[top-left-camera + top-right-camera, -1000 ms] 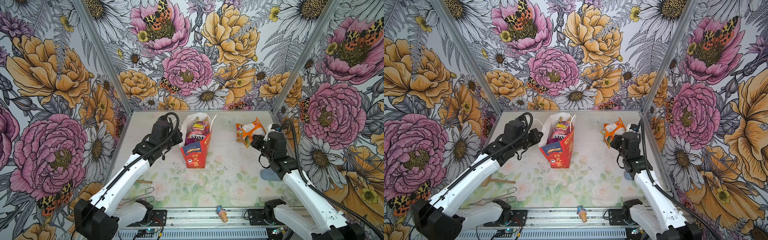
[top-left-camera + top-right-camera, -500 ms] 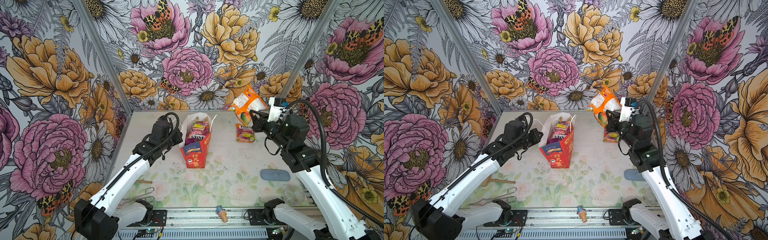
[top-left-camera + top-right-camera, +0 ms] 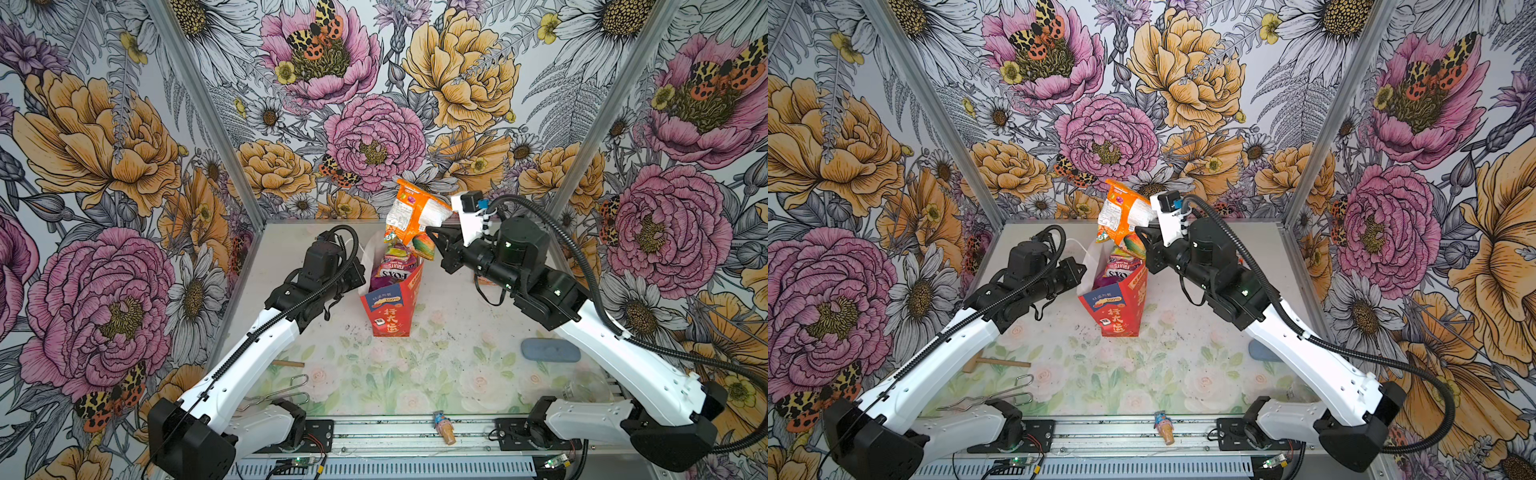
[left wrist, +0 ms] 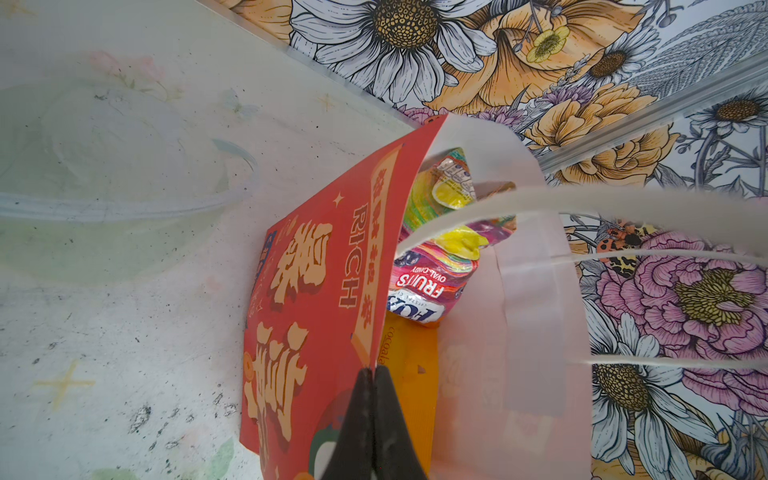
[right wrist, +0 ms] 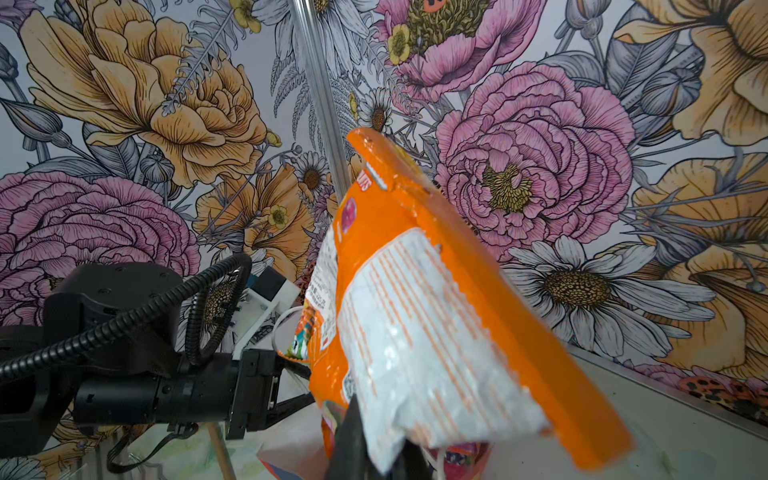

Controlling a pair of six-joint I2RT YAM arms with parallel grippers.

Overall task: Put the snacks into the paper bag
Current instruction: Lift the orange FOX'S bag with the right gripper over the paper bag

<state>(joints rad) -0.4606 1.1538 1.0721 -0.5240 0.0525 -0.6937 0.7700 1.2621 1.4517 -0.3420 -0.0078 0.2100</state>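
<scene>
The paper bag stands upright mid-table, red with gold characters and a white inner wall. My left gripper is shut on the bag's red rim. Several snacks fill the bag, among them a FOX'S packet; colourful ones show through the open top. My right gripper is shut on an orange-and-white packet, which hangs tilted just above the bag's mouth. Another orange packet lies on the table, mostly hidden behind the right arm.
A blue-grey oblong pad lies at the right, with a clear plastic bowl nearer the front. A wire tool and a wooden stick lie front left. A tiny ice-cream-cone toy sits on the front rail.
My right gripper has lifted the orange-and-white packet off the back right of the table and carried it left to above the bag. The left arm and bag have stayed still.
</scene>
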